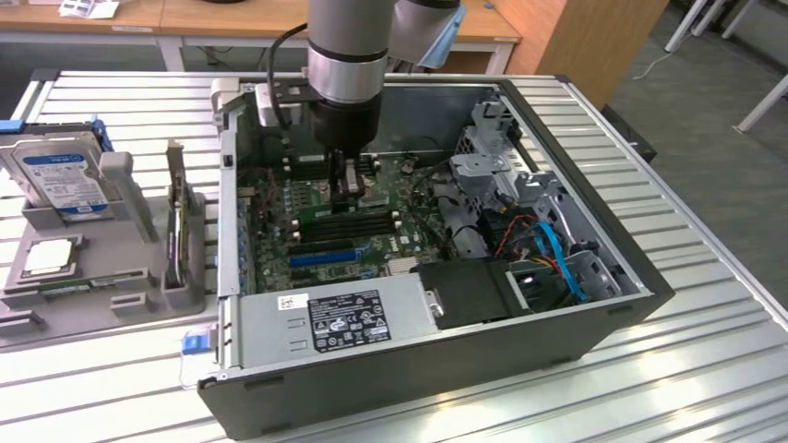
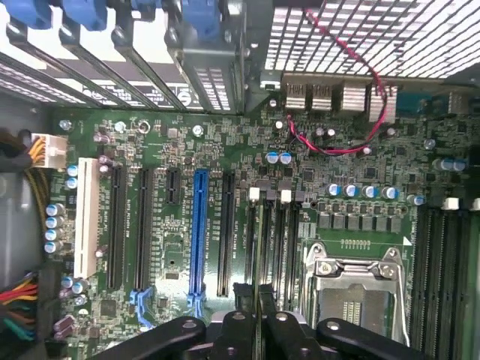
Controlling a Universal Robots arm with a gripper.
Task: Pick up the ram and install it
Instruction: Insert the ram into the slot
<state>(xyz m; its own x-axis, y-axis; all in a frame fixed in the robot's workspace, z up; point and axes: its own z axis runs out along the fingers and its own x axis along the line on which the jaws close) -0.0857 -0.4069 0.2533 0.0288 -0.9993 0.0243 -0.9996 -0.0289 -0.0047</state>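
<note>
My gripper (image 1: 350,189) reaches down into the open computer case (image 1: 615,268), just above the motherboard (image 1: 320,221). In the wrist view the ram (image 2: 259,300) appears edge-on as a thin green strip running out from between the black fingers (image 2: 232,330). It lies in line with the black memory slots (image 2: 274,240) beside the CPU socket (image 2: 356,289). The gripper is shut on the ram. Whether the stick touches a slot I cannot tell.
A grey tray (image 1: 124,268) at the exterior view's left holds a silver hard drive (image 1: 55,175) and an upright expansion card (image 1: 179,221). Inside the case are the power supply (image 1: 332,318), drive cages with blue cables (image 1: 542,249) and a blue card slot (image 2: 199,232).
</note>
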